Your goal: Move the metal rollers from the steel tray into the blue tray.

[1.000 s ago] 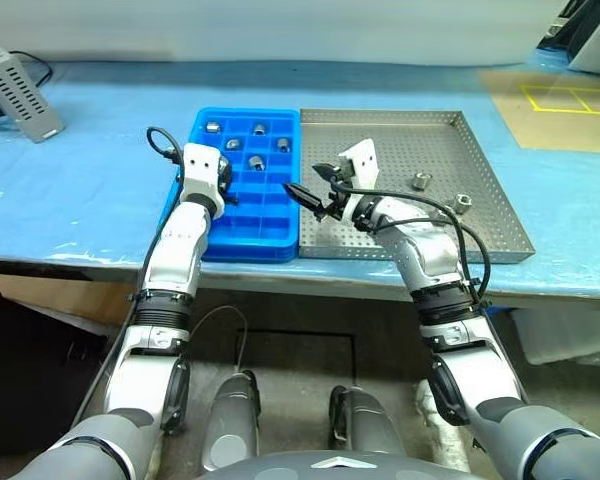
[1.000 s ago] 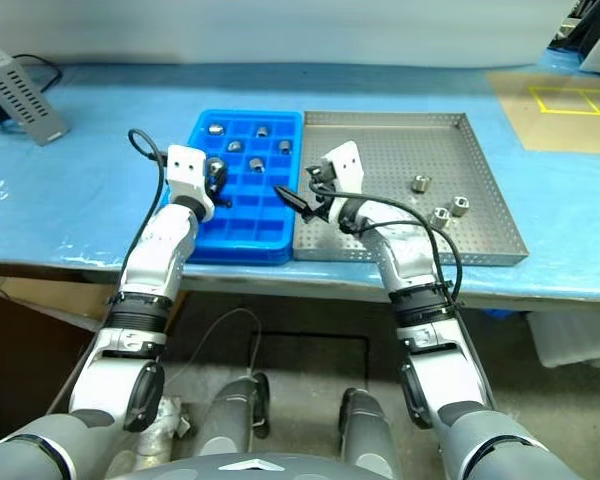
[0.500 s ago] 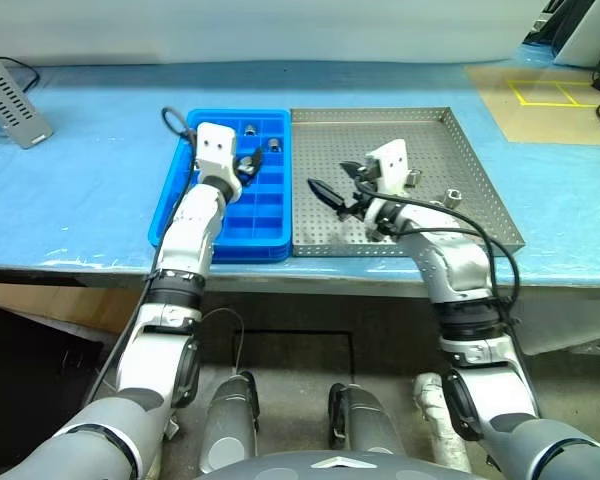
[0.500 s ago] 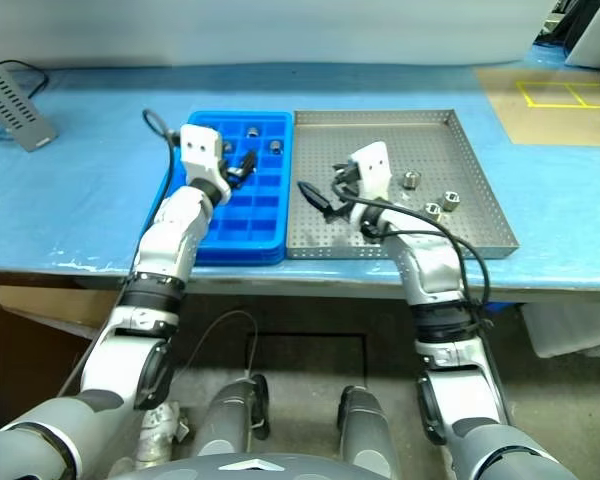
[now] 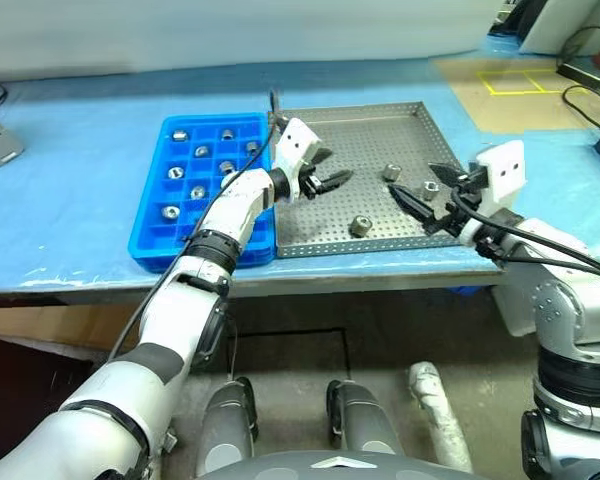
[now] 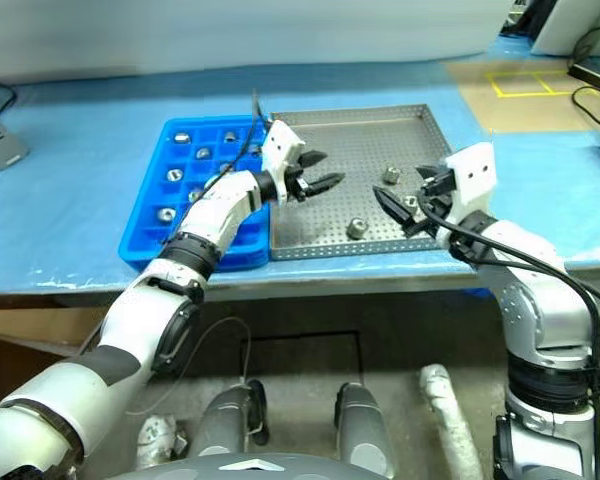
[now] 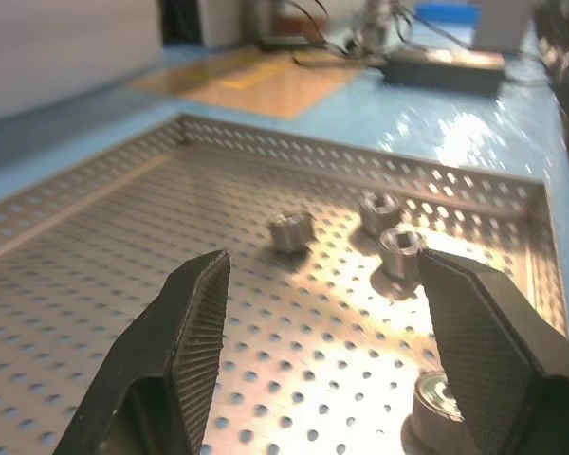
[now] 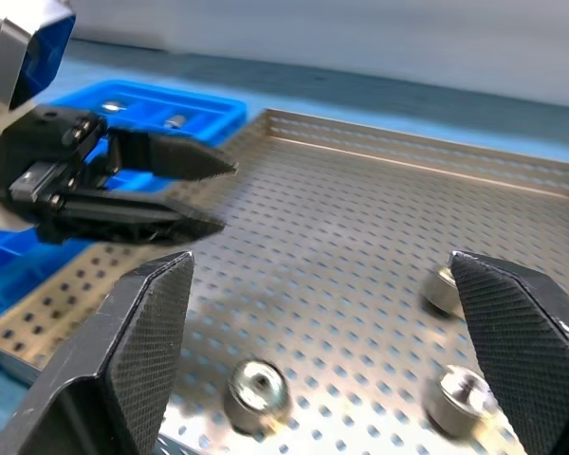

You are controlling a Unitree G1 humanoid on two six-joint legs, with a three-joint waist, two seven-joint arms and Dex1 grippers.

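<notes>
As the left gripper [image 5: 338, 168] has quit the blue tray [image 5: 140, 240], come part open with nothing in it and swung over the steel tray [image 5: 360, 140], while the right gripper [image 5: 412, 182], wide open and bare, drew back, one drop looks done and another pick due; head views show about eight rollers [image 5: 169, 212] in blue cells. Left wrist view counts four more on the steel floor, right wrist view three

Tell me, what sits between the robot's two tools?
Bare perforated floor of the steel tray, with two metal rollers lying between the left tool and right tool, per the left eye view.
</notes>
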